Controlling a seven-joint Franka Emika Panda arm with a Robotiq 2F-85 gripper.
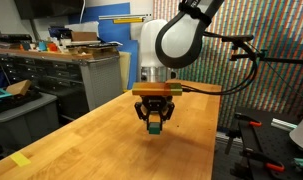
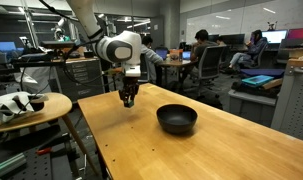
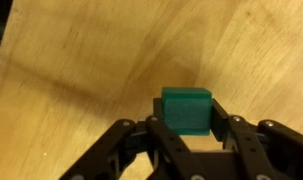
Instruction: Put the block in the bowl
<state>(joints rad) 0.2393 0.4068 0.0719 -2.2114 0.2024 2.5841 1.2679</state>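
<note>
The carry step is in hand: the gripper [image 3: 187,120] is closed partway on the block [image 3: 186,108], and the wrist view shows the small green cube pinched between the two dark fingers [image 3: 223,122], one on each side face, with its top and front face showing. In both exterior views the gripper [image 1: 154,118] points straight down over the counter [image 1: 86,140], with the block [image 1: 154,127] a green speck at its tip. There is a clear gap between the block and the wood, so I judge it lifted well clear. The bowl [image 2: 177,119] shows in only one exterior view. It sits upright on the counter [image 2: 141,150], looks empty, and lies apart from the gripper [image 2: 128,98], with a stretch of bare wood between them. The grasp looks done, then, and the placing not yet begun. The next move calls for carrying the block sideways across that bare stretch, high enough for the cube to pass over the bowl's rim. The gripper should stop once it is over the middle of the bowl rather than its edge, then lower a little and open. The block is much smaller than the bowl, so the aim need not be fine. The grip is a narrow pinch on a small cube, however, so a smooth, unhurried move should keep it from slipping or twisting on the way.
</note>
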